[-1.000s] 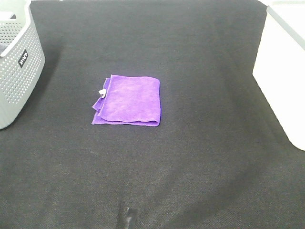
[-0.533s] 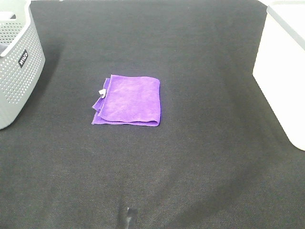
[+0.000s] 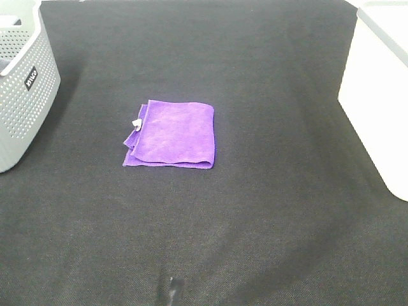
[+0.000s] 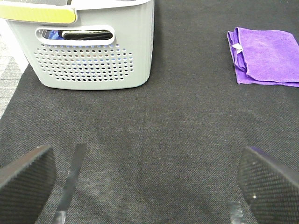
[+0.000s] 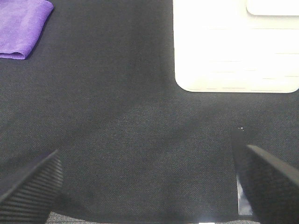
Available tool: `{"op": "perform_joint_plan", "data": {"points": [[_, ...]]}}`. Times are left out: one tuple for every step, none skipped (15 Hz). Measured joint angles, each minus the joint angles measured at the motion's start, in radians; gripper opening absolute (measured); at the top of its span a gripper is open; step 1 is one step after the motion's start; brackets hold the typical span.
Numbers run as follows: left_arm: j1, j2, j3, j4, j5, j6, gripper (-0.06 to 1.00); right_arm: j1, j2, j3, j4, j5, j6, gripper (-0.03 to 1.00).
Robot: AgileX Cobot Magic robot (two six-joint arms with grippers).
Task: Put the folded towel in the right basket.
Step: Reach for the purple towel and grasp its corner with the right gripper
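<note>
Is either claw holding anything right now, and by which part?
Nothing is held. The left claw and right claw are both open and empty; the folded towel lies on the black mat, apart from both.

Near the middle of the black table cover (image 3: 268, 210), a little to the left, a folded purple towel (image 3: 171, 134) lying flat, with layered edges and a small white tag (image 3: 136, 123) on its left side. At the far left edge, a grey perforated basket (image 3: 25, 95), only partly in frame, a dark label (image 3: 30, 78) on its wall, well apart from the towel. At the right edge, a white basket (image 3: 376, 95), also cut off, well apart from the towel. Near the bottom edge, a short shiny strip of tape (image 3: 171, 290) on the cover
</note>
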Motion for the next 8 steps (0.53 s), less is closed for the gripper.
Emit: {"op": "perform_joint_plan", "data": {"points": [[0.0, 0.0, 0.0, 0.0, 0.0, 0.0, 0.99, 0.0, 0.0, 0.0, 0.0, 0.0, 0.0, 0.98], [0.0, 0.0, 0.0, 0.0, 0.0, 0.0, 0.99, 0.0, 0.0, 0.0, 0.0, 0.0, -0.001, 0.98], [0.0, 0.0, 0.0, 0.0, 0.0, 0.0, 0.99, 0.0, 0.0, 0.0, 0.0, 0.0, -0.001, 0.98], [0.0, 0.0, 0.0, 0.0, 0.0, 0.0, 0.99, 0.0, 0.0, 0.0, 0.0, 0.0, -0.001, 0.98], [0.0, 0.0, 0.0, 0.0, 0.0, 0.0, 0.99, 0.0, 0.0, 0.0, 0.001, 0.0, -0.001, 0.98], [0.0, 0.0, 0.0, 0.0, 0.0, 0.0, 0.99, 0.0, 0.0, 0.0, 0.001, 0.0, -0.002, 0.98], [0.0, 0.0, 0.0, 0.0, 0.0, 0.0, 0.99, 0.0, 0.0, 0.0, 0.001, 0.0, -0.002, 0.98], [0.0, 0.0, 0.0, 0.0, 0.0, 0.0, 0.99, 0.0, 0.0, 0.0, 0.001, 0.0, -0.004, 0.98]]}}
